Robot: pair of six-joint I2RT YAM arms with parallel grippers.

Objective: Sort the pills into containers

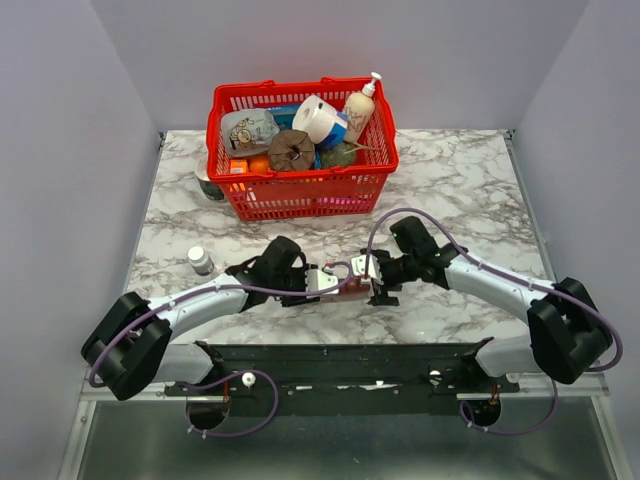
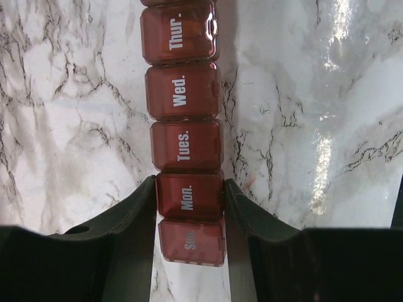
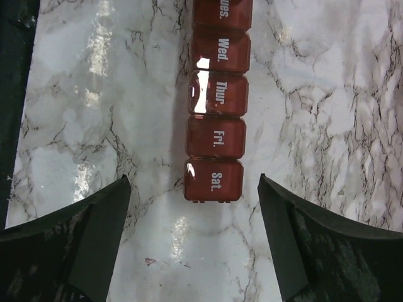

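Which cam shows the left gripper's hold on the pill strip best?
Left wrist: the left gripper clamps the pill strip at the Mon. compartment, both fingers touching. Top external shows it small, partly hidden. Right wrist shows only its Sat. end, ungripped.

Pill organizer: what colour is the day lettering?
White, on the dark-red pill organizer; clearest in the left wrist view.

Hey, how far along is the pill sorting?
Done: nothing yet; every lid in view on the pill organizer is closed. In hand: the left end effector clamps it at the Mon compartment; the right end effector is open by the Sat end. Left: opening lids and dropping pills in. No loose pills show; the small white bottle may hold them.
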